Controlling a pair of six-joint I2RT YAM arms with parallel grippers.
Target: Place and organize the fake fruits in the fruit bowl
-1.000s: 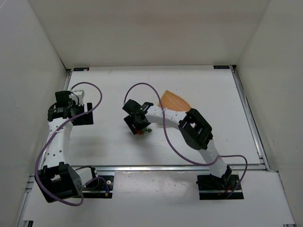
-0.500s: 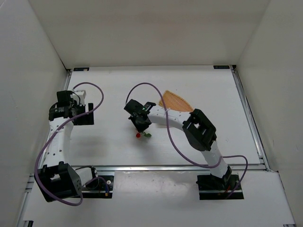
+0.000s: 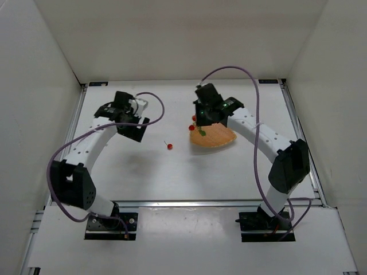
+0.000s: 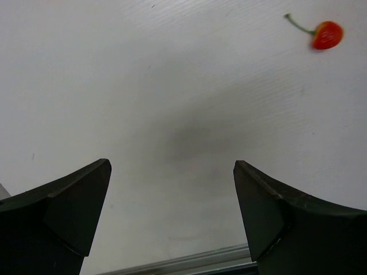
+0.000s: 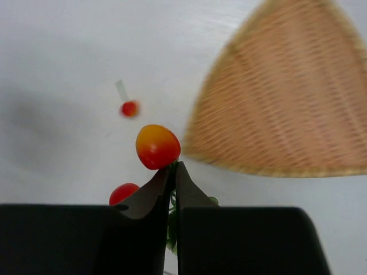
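Top view and both wrist views of a white table (image 3: 114, 166) with two arms.

The right gripper (image 5: 175, 175) is seen with its two dark fingers (image 5: 192, 200) pressed together, pinched on the stem of a cherry sprig (image 5: 157, 147). In the right wrist view an orange-red berry is shown just past the fingertips. A second red berry is partly hidden beside the left finger, and a green leaf is glimpsed between the fingers lower down. In the top view the sprig (image 3: 191, 127) is seen hanging under the gripper at the left edge of the basket (image 3: 218, 137), with its leaf over the rim. Whether the berries are touching the wicker cannot be told.

The basket (image 5: 287, 97), a shallow tan woven fan, is shown lying on the table right of centre, with nothing resting inside it.

A loose cherry (image 3: 170, 146) with a thin stem is seen on the bare table, left of the basket and well apart from it. It also appears blurred in the right wrist view (image 5: 130, 108).

The left gripper (image 4: 172, 172) is shown with its fingers (image 4: 69, 197) spread wide and nothing between them. It is held over bare table, with the loose cherry (image 4: 327, 35) in the far upper right corner of its view.
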